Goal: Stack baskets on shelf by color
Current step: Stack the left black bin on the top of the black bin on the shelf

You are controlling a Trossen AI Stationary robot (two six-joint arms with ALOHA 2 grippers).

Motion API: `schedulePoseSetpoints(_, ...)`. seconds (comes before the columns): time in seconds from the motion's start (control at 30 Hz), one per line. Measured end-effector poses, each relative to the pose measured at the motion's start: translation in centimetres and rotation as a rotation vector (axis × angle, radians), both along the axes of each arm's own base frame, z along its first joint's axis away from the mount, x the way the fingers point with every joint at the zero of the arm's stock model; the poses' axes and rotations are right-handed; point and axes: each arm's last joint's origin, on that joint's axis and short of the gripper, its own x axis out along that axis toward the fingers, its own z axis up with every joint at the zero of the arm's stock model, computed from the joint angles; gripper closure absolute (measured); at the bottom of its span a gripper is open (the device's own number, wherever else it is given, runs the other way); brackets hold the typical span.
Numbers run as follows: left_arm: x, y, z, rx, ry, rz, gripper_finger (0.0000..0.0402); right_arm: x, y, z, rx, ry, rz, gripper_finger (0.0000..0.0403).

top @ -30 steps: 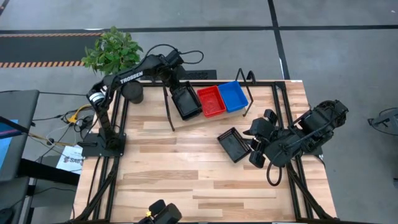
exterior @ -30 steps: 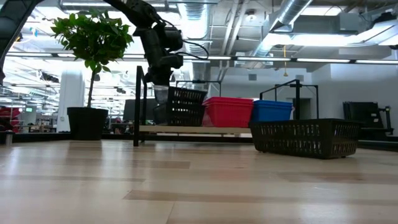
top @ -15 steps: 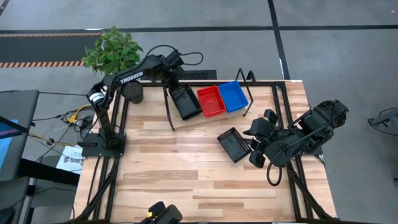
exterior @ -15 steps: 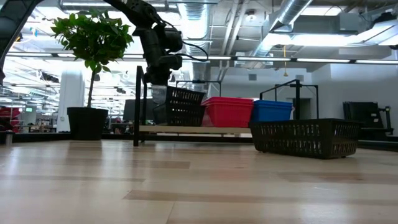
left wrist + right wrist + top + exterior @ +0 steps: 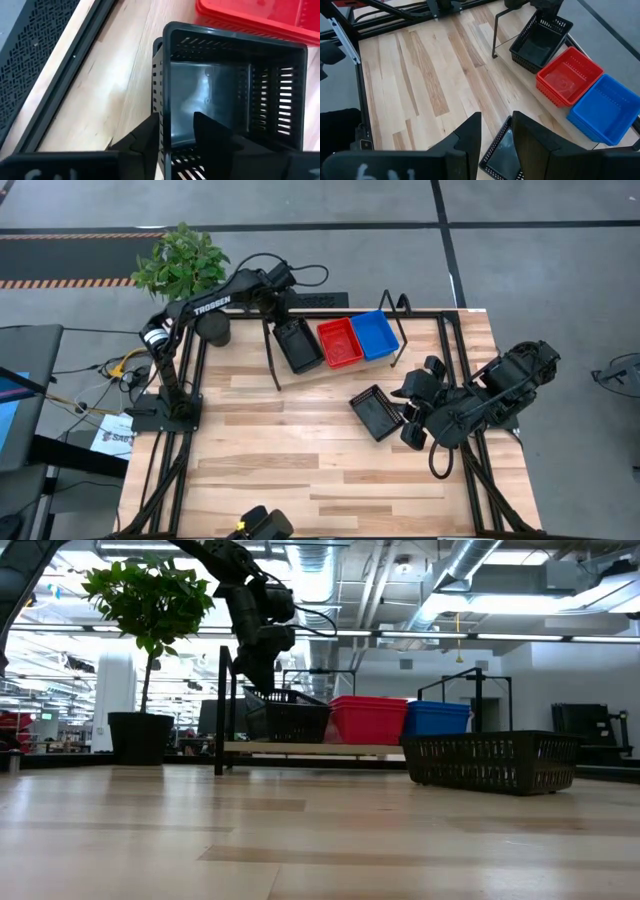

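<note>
- The shelf (image 5: 335, 370) is a pale wooden board on a thin black wire frame with looped ends, standing across the far side of the butcher-block table (image 5: 300, 470)
- Three baskets sit on it in a row, all shallow rectangles of perforated plastic: a black basket (image 5: 298, 344) at the left end, a red basket (image 5: 339, 342) in the middle, a blue basket (image 5: 375, 334) at the right end, each just beside the next
- From table height the black basket (image 5: 288, 716) looks level on the board, its slotted walls dark against the glossy red basket (image 5: 368, 718)
- The left gripper (image 5: 279, 317) reaches in from the far-left corner and is letting go of the black basket's far rim; the left wrist view shows one dark finger (image 5: 145, 140) outside the wall and the other inside, astride the slotted wall of the black basket (image 5: 230, 95)
- A second black basket (image 5: 377, 412) lies alone on the tabletop, skewed to the table edges, well apart from the shelf and towards the right side
- The right gripper (image 5: 412, 412) hovers high above the table, up and to the right of this loose basket; in the right wrist view its fingers (image 5: 470, 137) stand parted with nothing between them, the basket well below their tips
- A leafy potted plant (image 5: 182, 262) stands on the table's far-left corner
</note>
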Motion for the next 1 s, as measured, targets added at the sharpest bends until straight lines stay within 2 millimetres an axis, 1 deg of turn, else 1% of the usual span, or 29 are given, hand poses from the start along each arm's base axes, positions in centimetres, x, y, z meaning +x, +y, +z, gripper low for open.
schedulePoseSetpoints(0.1,0.0,0.1,0.2,0.008,-0.001,-0.012,0.0284,0.0,0.0,0.0,0.001,0.0,0.0,0.0269)
schedulePoseSetpoints(0.23,-0.2,0.5,1.9,0.028,-0.047,0.011,0.0285,0.0,0.0,0.0,0.001,0.001,0.001,0.0269)
schedulePoseSetpoints(0.33,-0.3,0.3,3.1,0.056,-0.08,-0.025,0.0313,0.0,0.0,0.0,0.001,0.001,0.001,0.0269)
schedulePoseSetpoints(0.4,-0.5,0.0,3.3,0.037,-0.089,-0.06,0.0348,0.0,0.0,0.0,0.002,0.001,0.002,0.0269)
schedulePoseSetpoints(0.47,-0.8,-0.2,2.9,0.0,-0.07,-0.084,0.0385,0.0,0.0,0.0,0.002,0.002,0.002,0.0269)
schedulePoseSetpoints(0.5,-0.8,-0.2,2.5,-0.007,-0.062,-0.089,0.0392,0.0,0.0,0.0,0.001,0.002,0.003,0.0269)
schedulePoseSetpoints(0.63,-1.0,0.3,-0.1,-0.044,-0.018,-0.079,0.0399,0.0,0.0,0.0,-0.001,0.002,0.004,0.0269)
schedulePoseSetpoints(0.7,-0.9,0.7,-1.3,-0.033,-0.014,-0.052,0.04,0.0,0.0,0.0,-0.003,0.004,0.007,0.0269)
schedulePoseSetpoints(0.77,-1.2,1.1,-2.3,-0.031,-0.002,-0.009,0.0401,0.0,0.0,0.0,-0.004,0.004,0.008,0.0269)
schedulePoseSetpoints(0.87,-1.3,1.2,-2.6,-0.017,-0.013,0.011,0.0401,0.0,0.0,0.0,-0.004,0.004,0.008,0.0269)
schedulePoseSetpoints(0.93,-1.5,1.0,-2.8,-0.046,0.021,0.002,0.0401,0.0,0.0,0.0,-0.004,0.004,0.008,0.0269)
schedulePoseSetpoints(1.0,-1.3,1.0,-2.1,-0.055,0.005,-0.008,0.0401,0.0,0.0,0.0,-0.004,0.004,0.008,0.0269)
